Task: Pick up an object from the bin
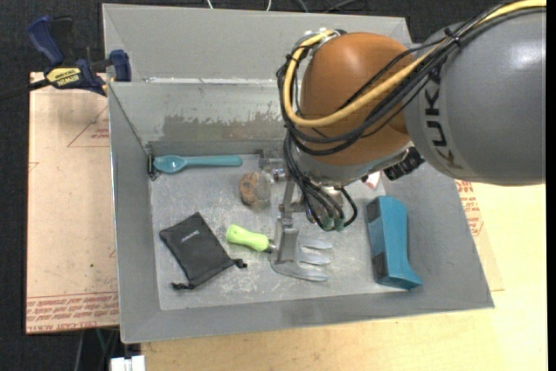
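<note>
I count 5 loose things in the 1 grey metal bin, 1 of each kind: 1 fork, 1 spoon, 1 brownish stone-like lump, 1 black pouch and 1 blue oblong box.

The fork lies flat on the bin floor, near the front wall and about midway along it. It has a light green handle and metal tines, with the handle pointing left and the tines right. My hand hangs under the arm's orange cover, right over the fork where handle meets tines. I cannot tell from here whether the hand is open or closed, or whether it touches the fork.

The pouch lies just left of the fork's handle, with its cord end close to the handle. The lump sits just behind the fork. The light blue spoon lies farther back and to the left of the fork, along the rear wall. The box lies to the right of the fork, apart from the tines.
</note>
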### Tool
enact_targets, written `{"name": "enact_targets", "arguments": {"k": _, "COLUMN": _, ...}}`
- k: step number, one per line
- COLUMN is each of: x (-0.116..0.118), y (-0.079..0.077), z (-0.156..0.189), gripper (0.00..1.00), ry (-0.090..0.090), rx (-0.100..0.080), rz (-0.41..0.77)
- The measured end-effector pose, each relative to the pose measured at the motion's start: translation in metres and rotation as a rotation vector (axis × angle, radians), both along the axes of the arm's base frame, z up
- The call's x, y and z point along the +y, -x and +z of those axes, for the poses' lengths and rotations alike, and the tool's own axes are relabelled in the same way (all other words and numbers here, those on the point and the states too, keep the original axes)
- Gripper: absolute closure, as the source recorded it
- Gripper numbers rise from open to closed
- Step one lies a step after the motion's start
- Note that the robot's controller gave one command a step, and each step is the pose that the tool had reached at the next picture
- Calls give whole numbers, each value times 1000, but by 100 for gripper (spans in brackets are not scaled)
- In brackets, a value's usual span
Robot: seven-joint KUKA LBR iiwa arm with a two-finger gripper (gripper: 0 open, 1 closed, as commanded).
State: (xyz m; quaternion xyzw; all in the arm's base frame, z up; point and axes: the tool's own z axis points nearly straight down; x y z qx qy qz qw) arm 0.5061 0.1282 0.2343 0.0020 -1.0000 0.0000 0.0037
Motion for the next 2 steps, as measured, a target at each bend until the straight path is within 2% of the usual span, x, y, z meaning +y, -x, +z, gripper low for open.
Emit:
{"name": "enact_targets", "arguments": {"k": 1, "x": -1, "y": -2, "z": 4, "gripper": 0, "ry": -1, "rx": -8, "rz": -4}}
{"name": "enact_targets", "arguments": {"k": 2, "x": 64, "y": 4, "z": -60, "gripper": 0, "ry": -4, "rx": -12, "rz": 0}}
